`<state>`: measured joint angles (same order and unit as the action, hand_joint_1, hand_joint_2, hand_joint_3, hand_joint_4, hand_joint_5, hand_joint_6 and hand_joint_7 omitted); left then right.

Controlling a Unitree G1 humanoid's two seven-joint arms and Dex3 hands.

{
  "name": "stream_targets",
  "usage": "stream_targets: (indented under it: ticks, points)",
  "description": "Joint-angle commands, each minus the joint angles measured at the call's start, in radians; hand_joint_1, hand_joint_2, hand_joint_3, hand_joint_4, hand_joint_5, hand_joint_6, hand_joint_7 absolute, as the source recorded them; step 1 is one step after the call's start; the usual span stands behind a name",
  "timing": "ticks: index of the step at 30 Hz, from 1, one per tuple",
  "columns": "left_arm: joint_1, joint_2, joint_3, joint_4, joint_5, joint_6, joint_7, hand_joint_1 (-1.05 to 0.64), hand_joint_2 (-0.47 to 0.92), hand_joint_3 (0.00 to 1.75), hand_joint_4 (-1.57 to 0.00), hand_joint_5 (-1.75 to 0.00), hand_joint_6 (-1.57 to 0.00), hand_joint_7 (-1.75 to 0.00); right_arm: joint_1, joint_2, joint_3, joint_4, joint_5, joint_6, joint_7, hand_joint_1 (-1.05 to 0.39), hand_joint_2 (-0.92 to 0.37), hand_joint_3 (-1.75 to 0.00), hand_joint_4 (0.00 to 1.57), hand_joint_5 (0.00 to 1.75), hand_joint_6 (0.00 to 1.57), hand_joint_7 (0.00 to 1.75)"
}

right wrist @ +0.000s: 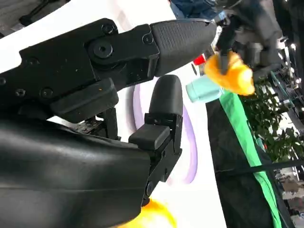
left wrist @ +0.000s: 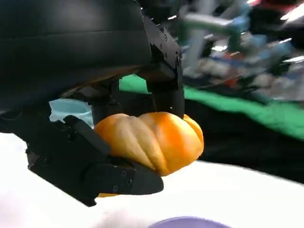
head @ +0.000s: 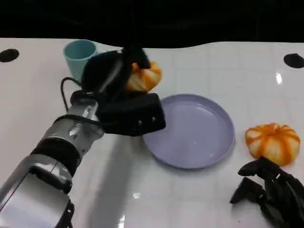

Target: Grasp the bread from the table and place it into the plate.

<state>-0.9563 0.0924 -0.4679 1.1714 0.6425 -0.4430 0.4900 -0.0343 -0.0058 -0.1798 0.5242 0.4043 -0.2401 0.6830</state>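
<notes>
Left hand (head: pixel 118 78) holds bread (head: pixel 145 76) between cup (head: pixel 79 53) and plate (head: pixel 194 130).

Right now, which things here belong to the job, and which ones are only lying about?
Job:
- bread, held by the left hand
- plate

Lying about:
- second bread, on the table by the right hand
- teal cup

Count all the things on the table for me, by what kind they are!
Bread rolls: 2, one gripped by the left hand at, one lying on the table right of the plate at, by the right hand.
Plates: 1, purple.
Cups: 1, light blue.
Total: 4 things.
</notes>
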Motion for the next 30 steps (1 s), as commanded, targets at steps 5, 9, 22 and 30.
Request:
stream_targets:
  ticks: [5, 9, 22, 30]
  points:
    - [-0.047, -0.035, -0.056, -0.022, 0.039, -0.156, -0.043, -0.16, 0.45, 1.30, -0.94, -1.75, -0.76, -1.75, 0.011, -0.016, -0.008, -0.005, 0.001, -0.001, 0.000, -0.53, -0.92, -0.26, 0.64, 1.52, 0.60, 1.19]
    - [-0.058, -0.061, -0.088, -0.010, 0.062, -0.170, -0.054, -0.20, 0.56, 1.16, -0.94, -1.75, -0.74, -1.75, 0.013, -0.013, -0.008, -0.008, 0.006, 0.004, 0.003, -0.53, -0.92, -0.26, 0.63, 1.53, 0.58, 1.23]
    - [-0.076, -0.088, -0.149, 0.031, 0.113, -0.164, -0.083, -0.18, 0.57, 1.01, -0.92, -1.75, -0.71, -1.75, 0.017, -0.011, -0.003, -0.013, 0.001, 0.001, -0.001, -0.52, -0.92, -0.27, 0.62, 1.55, 0.56, 1.28]
    - [-0.094, -0.125, -0.132, 0.068, 0.066, -0.107, -0.348, -0.17, 0.70, 0.70, -0.77, -1.58, -0.80, -1.14, 0.024, -0.005, 0.000, -0.022, -0.014, -0.014, -0.020, -0.54, -0.92, -0.26, 0.63, 1.55, 0.56, 1.28]
